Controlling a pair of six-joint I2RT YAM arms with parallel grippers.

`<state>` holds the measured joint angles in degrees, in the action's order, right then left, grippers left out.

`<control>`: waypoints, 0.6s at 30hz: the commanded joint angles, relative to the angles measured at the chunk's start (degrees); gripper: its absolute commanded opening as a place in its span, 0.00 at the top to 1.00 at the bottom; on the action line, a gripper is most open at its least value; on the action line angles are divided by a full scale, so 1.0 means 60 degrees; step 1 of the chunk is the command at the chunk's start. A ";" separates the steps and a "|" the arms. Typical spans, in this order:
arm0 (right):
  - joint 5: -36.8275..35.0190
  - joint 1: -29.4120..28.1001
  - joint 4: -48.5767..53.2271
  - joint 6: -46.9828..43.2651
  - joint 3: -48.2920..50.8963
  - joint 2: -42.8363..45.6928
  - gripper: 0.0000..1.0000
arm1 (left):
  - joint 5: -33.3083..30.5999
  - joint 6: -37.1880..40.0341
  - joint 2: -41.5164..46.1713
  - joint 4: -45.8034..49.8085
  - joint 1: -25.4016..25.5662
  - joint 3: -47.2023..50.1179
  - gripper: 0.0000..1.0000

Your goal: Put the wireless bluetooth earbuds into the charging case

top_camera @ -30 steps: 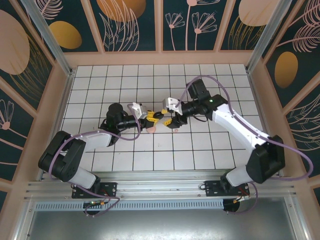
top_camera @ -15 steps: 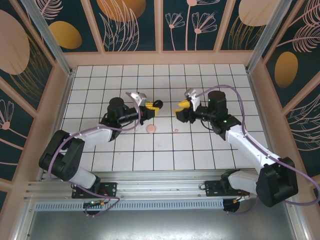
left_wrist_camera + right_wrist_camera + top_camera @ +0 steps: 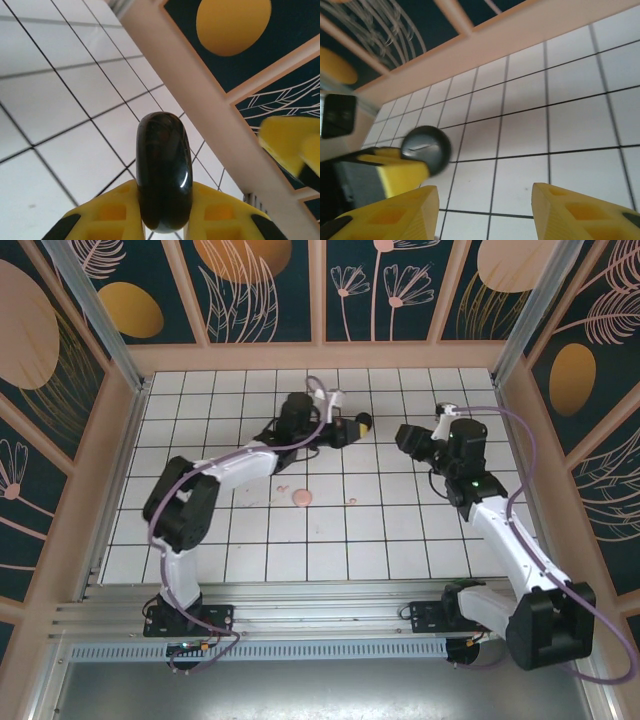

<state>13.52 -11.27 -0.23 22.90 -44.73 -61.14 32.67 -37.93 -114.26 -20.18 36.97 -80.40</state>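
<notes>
Slippage looks likely; left gripper (image 3: 164, 214) pinches the glossy black case (image 3: 164, 160) edge-on, could squirt out; right gripper (image 3: 485, 197) half open, empty.

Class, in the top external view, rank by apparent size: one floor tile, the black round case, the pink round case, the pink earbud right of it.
Largest: floor tile.
Next: black round case and pink round case look alike; the black one is raised, so unranked.
Smallest: pink earbud.

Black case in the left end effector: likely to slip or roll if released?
Probably slippery: the black case is glossy and the left end effector pinches only its lower part. Its rounded rim suggests it would roll or topple if set on edge.
</notes>
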 commanded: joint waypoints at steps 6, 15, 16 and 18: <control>-0.0598 0.0657 0.0727 0.1047 0.1076 0.0814 0.47 | -0.0944 -0.1882 -0.2342 0.2607 0.0858 -0.2993 0.92; 0.0089 0.0973 0.0299 0.0937 0.1405 0.0662 0.47 | -0.1548 -0.3137 -0.3743 0.4389 0.1075 -0.4520 0.90; 0.0125 0.0983 0.0277 0.0945 0.1405 0.0636 0.47 | -0.1548 -0.3211 -0.3870 0.4495 0.1112 -0.4616 0.90; 0.0242 0.0974 0.0263 0.0919 0.1347 0.0543 0.47 | -0.1519 -0.3260 -0.4138 0.4716 0.1186 -0.4863 0.90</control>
<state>13.15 -5.80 4.10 27.81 -36.95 -57.25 24.27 -54.30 -136.38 3.05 43.00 -106.63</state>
